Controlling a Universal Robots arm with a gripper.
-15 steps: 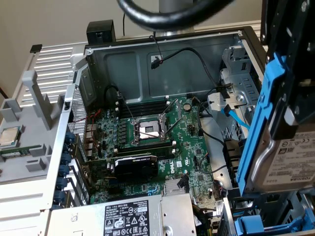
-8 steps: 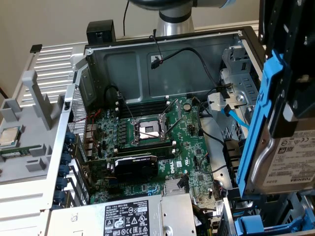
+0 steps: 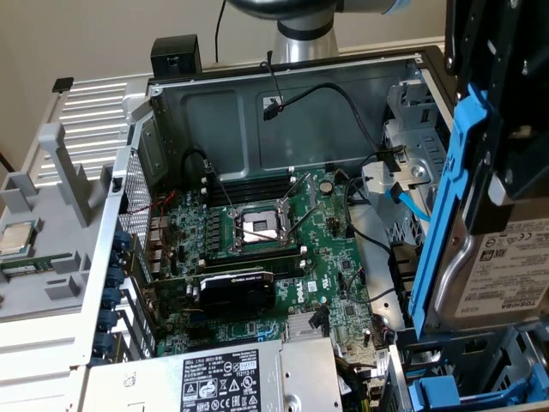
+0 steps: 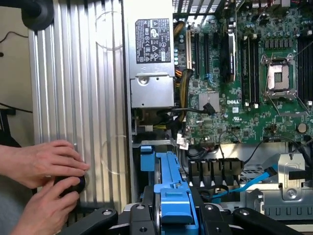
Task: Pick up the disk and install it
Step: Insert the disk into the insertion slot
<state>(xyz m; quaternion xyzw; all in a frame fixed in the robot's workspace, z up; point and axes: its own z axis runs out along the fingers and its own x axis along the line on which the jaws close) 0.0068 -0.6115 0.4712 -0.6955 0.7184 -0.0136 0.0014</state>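
1. Clearly, the disk (image 3: 502, 275) is up in the air at the exterior view's right. It hangs above the drive bay (image 3: 527, 356) of the open computer case (image 3: 283, 112) and stands nearly on its edge, with the label turned toward the camera.
2. The fingers (image 4: 211, 216) are closed on it and hold it from two sides by its blue carrier frame (image 3: 446, 206).
3. The step in hand seems to be bringing the disk to its bay. I think it goes best if the carrier stays straight with the bay's walls, because a tilted frame can jam. It should also stay away from the blue cable (image 3: 410, 204) nearby.
4. The disk is a flat rectangle of smooth silver metal with a white label and barcodes. The carrier is thin blue plastic and probably bends a little, so a gentle grip is better.
5. A second blue carrier (image 3: 467, 396) sits low in the bay. Further off lie the green motherboard (image 3: 334, 257) with its bare socket (image 3: 257, 227) and the grey metal power supply (image 3: 214, 378).
6. A person's hands (image 4: 41, 164) rest by the ribbed silver panel (image 4: 78, 88), well apart from the disk.
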